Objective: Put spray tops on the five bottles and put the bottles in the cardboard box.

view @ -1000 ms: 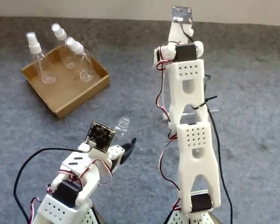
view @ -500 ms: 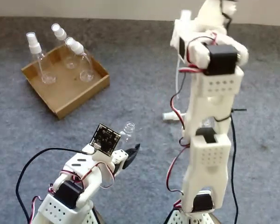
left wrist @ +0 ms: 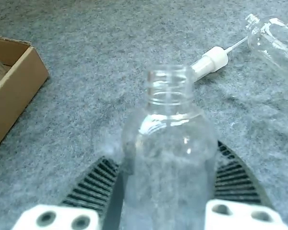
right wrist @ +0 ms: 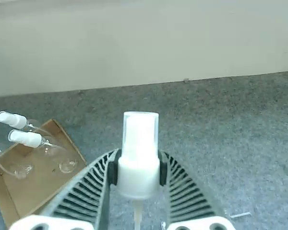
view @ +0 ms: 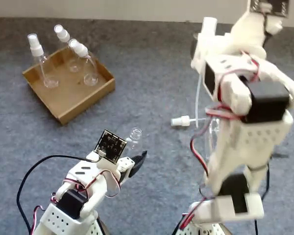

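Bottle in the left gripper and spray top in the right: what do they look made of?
The bottle looks like clear, glossy plastic, possibly glass: the grey carpet shows through it and highlights glint on its shoulder. The spray top looks like opaque white moulded plastic with a smooth, satin finish.

In the cardboard box (view: 88, 100), three capped bottles (view: 85, 63) crowd the far half. The near half of its floor lies open from above. Open carpet (view: 147, 78) runs between the box and both arms. Two obstructions lie on the carpet: a loose spray top (view: 181, 121) and an uncapped bottle (left wrist: 273, 38) on its side, both just beside the tall right arm (view: 245, 137).
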Controlling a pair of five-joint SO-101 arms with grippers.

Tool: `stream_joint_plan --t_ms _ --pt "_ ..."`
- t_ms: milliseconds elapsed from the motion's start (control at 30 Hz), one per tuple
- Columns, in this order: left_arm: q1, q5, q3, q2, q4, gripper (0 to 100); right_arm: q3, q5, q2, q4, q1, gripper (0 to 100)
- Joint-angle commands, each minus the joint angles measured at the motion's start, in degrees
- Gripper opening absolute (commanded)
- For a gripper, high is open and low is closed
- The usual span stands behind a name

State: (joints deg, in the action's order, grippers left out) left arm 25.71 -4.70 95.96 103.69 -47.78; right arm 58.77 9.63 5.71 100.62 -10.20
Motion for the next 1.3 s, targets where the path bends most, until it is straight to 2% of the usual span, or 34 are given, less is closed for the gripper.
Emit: stream_joint_plan --t_ms 0,167,400,567,700,1067,1267 --pt "0.7 -0.5 1.2 1.0 0.2 11 -5.9 -0.7 8.5 0.5 0.7 0.5" --pt "1.2 -0.6 1.2 1.0 0.3 11 -15.6 -0.7 16.5 0.5 0.7 0.5" --pt "8.9 -0.6 1.2 1.0 0.1 11 -31.8 -0.8 25.2 0.2 0.7 0.7" --pt "10.6 -0.6 1.2 1.0 0.1 11 -43.2 -0.8 30.2 0.0 0.7 0.9" --pt "10.6 -0.6 1.2 1.0 0.1 11 -54.5 -0.8 33.5 -6.3 0.7 0.9" --pt "10.6 -0.6 1.2 1.0 0.0 11 -85.3 -0.6 49.6 -33.0 0.7 0.9" --pt "10.6 -0.6 1.2 1.0 0.0 11 -90.7 -0.4 55.7 -36.8 0.7 0.9"
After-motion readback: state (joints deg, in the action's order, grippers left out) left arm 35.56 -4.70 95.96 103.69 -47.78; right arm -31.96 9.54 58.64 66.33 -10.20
